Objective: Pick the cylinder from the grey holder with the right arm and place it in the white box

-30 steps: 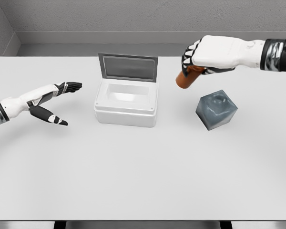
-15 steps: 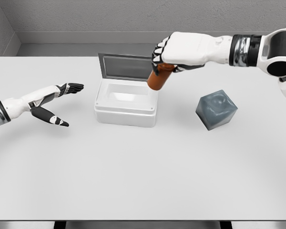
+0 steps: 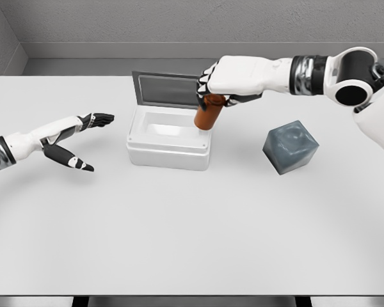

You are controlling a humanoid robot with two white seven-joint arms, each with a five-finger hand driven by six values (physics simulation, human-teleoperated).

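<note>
While hand-held (image 3: pixel 225 80), cylinder (image 3: pixel 208 113) near-upright, slightly tilted.

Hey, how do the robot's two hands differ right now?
The right hand is curled around the orange cylinder, while the left hand holds nothing, fingers spread. The right hand hangs over the white box's right rim; the left hand sits off to the box's left, over the table. Both have white shells with dark fingers.

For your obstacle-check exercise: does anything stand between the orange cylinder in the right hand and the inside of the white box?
Nothing visible does. The box is open, its lid raised at the back. The right hand holds the cylinder at the box's right rim.
</note>
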